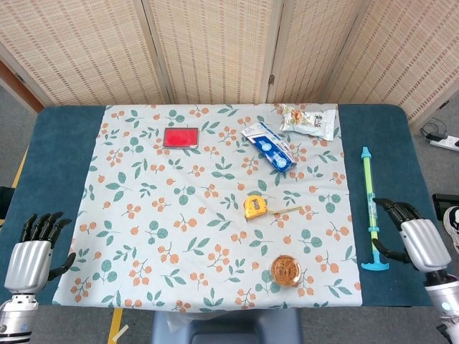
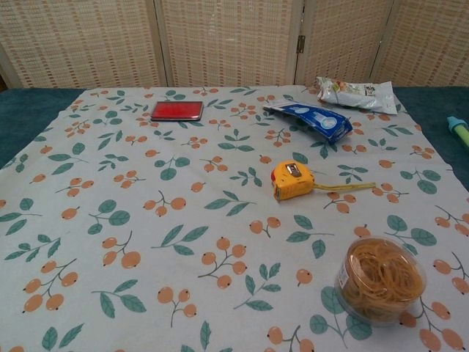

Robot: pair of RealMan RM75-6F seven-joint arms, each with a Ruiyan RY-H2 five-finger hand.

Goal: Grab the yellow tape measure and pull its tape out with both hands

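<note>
Both of my hands are empty with fingers apart: my left hand (image 1: 29,259) waits at the near left corner over the blue table (image 1: 57,150), my right hand (image 1: 416,240) hangs near the right edge just beside the handle of a green and blue water squirter (image 1: 371,208), and neither shows in the chest view. The yellow tape measure (image 2: 292,180) lies on the floral cloth (image 1: 165,215) right of centre, well apart from both hands, with a short length of its tape (image 2: 348,187) already sticking out to the right. I judge the case hard, compact, fairly light and a little smooth, so I would wrap one hand round its body and pinch the tape's end hook with the other; the blade looks thin and springy, likely to kink if bent. Nearer to me stands a clear round tub (image 2: 379,279) filled with tan rubber bands; I cannot tell whether it has a lid
</note>
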